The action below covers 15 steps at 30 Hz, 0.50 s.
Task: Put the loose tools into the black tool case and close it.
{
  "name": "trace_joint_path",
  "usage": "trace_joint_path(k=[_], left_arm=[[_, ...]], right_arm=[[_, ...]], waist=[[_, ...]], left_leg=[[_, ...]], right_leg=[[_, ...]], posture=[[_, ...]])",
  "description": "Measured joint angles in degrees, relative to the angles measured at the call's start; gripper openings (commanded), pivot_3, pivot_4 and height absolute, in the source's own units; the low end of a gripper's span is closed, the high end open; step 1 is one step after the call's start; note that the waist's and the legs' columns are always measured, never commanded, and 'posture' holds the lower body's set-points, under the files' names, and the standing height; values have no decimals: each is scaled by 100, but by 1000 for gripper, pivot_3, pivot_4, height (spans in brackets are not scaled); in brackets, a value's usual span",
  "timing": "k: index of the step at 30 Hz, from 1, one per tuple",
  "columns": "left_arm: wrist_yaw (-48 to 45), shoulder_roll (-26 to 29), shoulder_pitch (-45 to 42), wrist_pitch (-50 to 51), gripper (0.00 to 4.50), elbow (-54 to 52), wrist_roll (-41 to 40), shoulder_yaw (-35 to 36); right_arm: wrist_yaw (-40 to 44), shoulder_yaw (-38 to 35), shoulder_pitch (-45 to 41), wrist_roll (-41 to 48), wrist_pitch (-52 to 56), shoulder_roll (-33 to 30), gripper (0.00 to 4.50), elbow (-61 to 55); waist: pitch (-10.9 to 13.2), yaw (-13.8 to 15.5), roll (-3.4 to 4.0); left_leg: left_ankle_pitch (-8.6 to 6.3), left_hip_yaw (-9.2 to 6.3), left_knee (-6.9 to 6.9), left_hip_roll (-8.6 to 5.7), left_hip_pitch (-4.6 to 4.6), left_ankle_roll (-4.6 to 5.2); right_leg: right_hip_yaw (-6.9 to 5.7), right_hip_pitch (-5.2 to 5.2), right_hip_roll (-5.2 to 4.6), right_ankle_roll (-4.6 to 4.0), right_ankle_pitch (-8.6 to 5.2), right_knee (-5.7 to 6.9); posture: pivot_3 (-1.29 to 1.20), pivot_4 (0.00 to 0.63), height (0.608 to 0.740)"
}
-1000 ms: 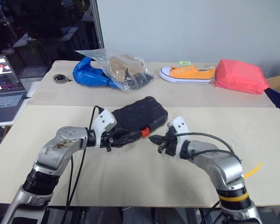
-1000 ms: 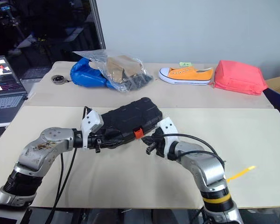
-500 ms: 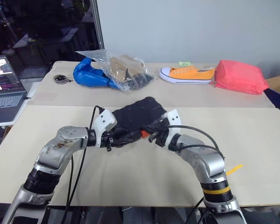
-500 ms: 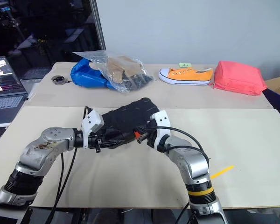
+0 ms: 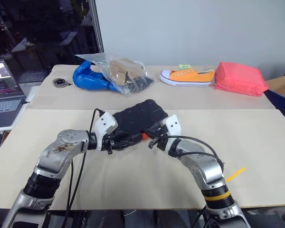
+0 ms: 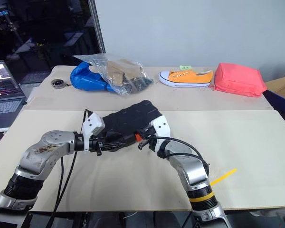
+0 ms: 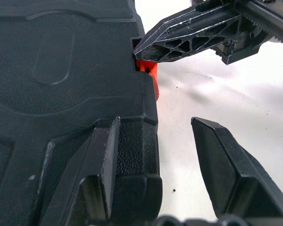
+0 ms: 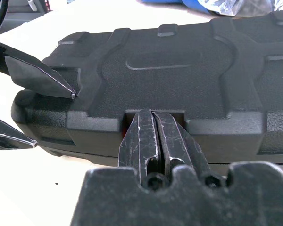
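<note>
The black tool case (image 5: 140,115) lies shut in the middle of the near table, its orange latch (image 7: 149,71) facing me. My right gripper (image 8: 153,118) is shut, and its joined tips press into the latch notch at the case's front edge. My left gripper (image 7: 155,141) is open at the case's near left end. One of its fingers (image 7: 106,150) lies on the lid; the other hangs over the bare table beside the front wall. The loose tools are out of view.
On the far table lie a blue boxing glove partly under a clear plastic bag (image 5: 116,73), an orange shoe (image 5: 186,76), a pink pouch (image 5: 240,78) and a small round object (image 5: 60,82). A laptop (image 5: 1,92) stands at the left. A yellow strip (image 5: 235,174) lies near my right arm.
My right gripper, shut throughout, has swung left and forward from beside the case to the orange latch. The left gripper has stayed in place on the case.
</note>
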Motion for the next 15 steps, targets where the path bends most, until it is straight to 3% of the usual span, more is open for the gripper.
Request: trace_joint_path(k=[15], left_arm=[[-4, 38, 13, 38, 2586, 41, 71, -12]], right_arm=[[131, 110, -192, -353, -688, 204, 60, 716]], waist=[[-18, -67, -13]], left_leg=[[-3, -8, -14, 0, 56, -6]], right_leg=[[73, 6, 9, -32, 1, 10]], posture=[[0, 150, 740]])
